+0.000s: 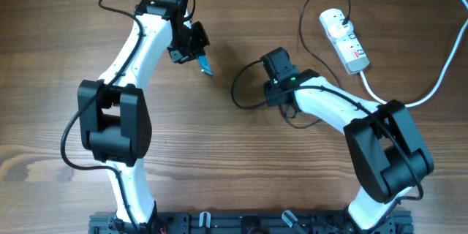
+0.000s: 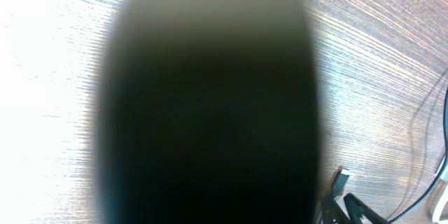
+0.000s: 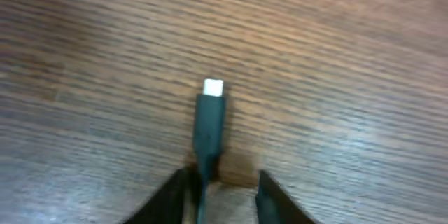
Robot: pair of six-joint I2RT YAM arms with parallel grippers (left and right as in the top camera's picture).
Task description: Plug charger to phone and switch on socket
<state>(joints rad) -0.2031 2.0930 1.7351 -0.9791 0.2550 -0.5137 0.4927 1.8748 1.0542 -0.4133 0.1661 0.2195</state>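
Observation:
In the overhead view my left gripper [image 1: 191,45] is shut on the phone [image 1: 206,65], whose cyan end sticks out below the fingers, off the table. In the left wrist view a dark blurred shape [image 2: 210,98], apparently the phone, fills the middle of the frame and hides the fingers. The right arm's own cable [image 1: 238,88] loops left of my right gripper [image 1: 278,80]. In the right wrist view the black plug with its silver tip [image 3: 211,112] lies between the open fingers of the right gripper [image 3: 224,194], against the left finger with a gap to the right one. The socket [image 1: 344,40] lies at the far right.
The socket's thick white cord [image 1: 431,88] runs off to the right edge. The thin black cable [image 1: 322,0] arcs from the socket toward the back. The wooden table [image 1: 58,29] carries everything.

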